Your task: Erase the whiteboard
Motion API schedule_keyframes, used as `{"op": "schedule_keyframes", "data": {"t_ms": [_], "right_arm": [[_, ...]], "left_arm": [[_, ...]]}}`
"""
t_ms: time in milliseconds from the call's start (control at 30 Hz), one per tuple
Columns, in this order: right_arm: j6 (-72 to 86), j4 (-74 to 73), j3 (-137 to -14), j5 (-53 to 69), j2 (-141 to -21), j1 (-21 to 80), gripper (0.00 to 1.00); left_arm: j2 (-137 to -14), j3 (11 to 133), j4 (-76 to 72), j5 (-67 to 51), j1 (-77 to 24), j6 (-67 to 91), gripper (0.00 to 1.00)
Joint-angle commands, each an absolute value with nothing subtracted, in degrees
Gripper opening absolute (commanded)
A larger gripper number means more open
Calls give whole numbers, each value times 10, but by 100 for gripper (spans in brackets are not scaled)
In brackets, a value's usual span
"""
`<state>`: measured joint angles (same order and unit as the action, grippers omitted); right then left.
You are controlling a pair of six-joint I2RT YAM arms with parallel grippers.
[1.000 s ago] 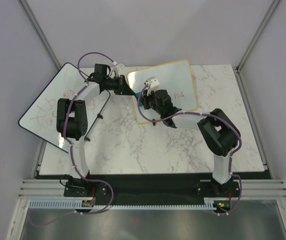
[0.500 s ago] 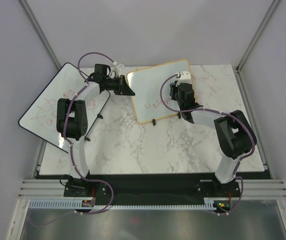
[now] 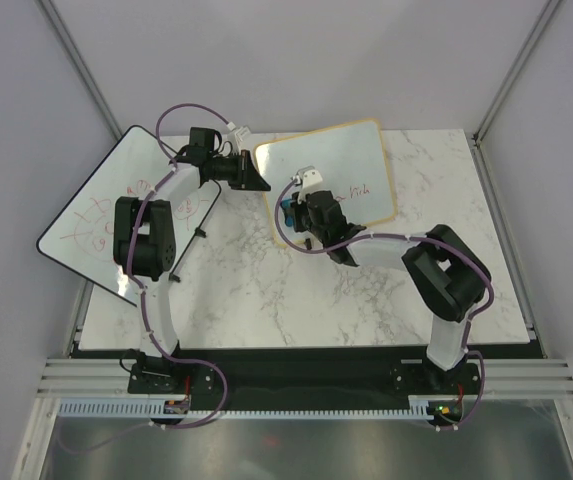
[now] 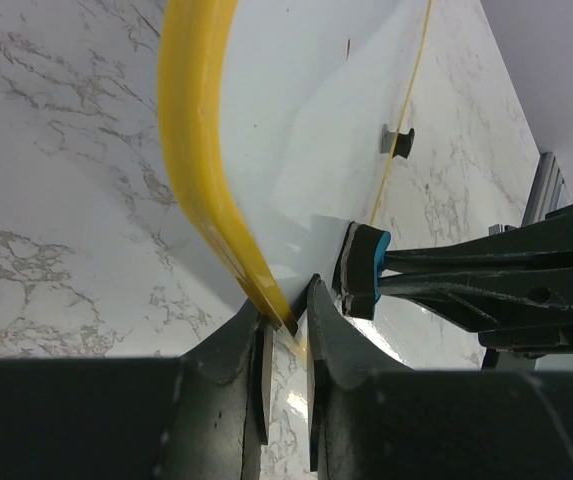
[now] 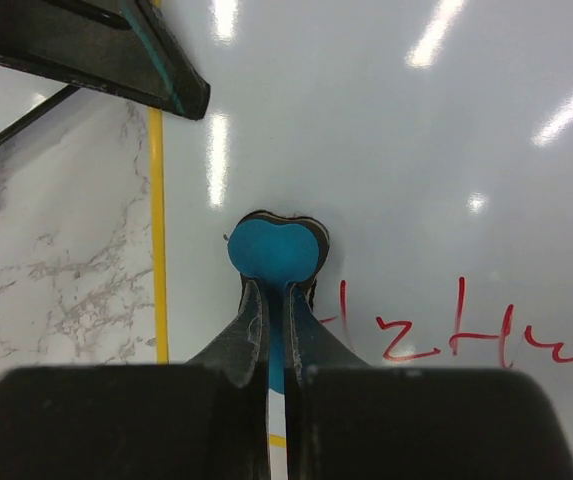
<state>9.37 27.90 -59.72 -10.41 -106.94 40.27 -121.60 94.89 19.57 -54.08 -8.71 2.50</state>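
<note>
The whiteboard (image 3: 341, 152), tan-framed, stands tilted on the marble table, with red writing (image 3: 359, 192) on its right half. My left gripper (image 3: 256, 178) is shut on its left edge; the left wrist view shows both fingers pinching the yellow frame (image 4: 191, 150) at my left gripper (image 4: 288, 305). My right gripper (image 3: 296, 208) is shut on a blue eraser (image 3: 286, 207), pressed flat against the board's lower left. In the right wrist view the eraser (image 5: 276, 250) sits just left of the red writing (image 5: 466, 335), held by my right gripper (image 5: 274, 292).
A larger black-edged whiteboard (image 3: 91, 215) with red doodles leans at the table's left edge, behind my left arm. One black foot (image 3: 309, 245) of the small board rests on the marble table (image 3: 266, 290). Grey walls enclose the back and sides.
My right gripper swept the eraser across the board to its right side, then back to the lower left. The left gripper and the board have stayed put. Red writing still shows.
</note>
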Motion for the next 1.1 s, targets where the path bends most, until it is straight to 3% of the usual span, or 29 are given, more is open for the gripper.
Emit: {"op": "schedule_keyframes", "data": {"t_ms": [0, 300, 467, 833, 967, 1067], "right_arm": [[105, 172, -596, -192, -1072, 365, 0], [163, 156, -525, -314, -1005, 236, 0], [177, 152, -547, -234, -1029, 225, 0], [169, 238, -590, -73, -1098, 403, 0], [169, 250, -592, -49, -1108, 416, 0], [165, 215, -599, -107, -1107, 424, 0]], "left_arm": [[-1209, 955, 206, -479, -96, -67, 2], [-1211, 954, 207, -478, -95, -76, 2], [-1212, 954, 207, -480, -95, -76, 2], [-1210, 955, 208, -480, -95, -76, 2], [-1210, 954, 208, -479, -95, -76, 2], [-1209, 955, 209, -479, -95, -77, 2]]}}
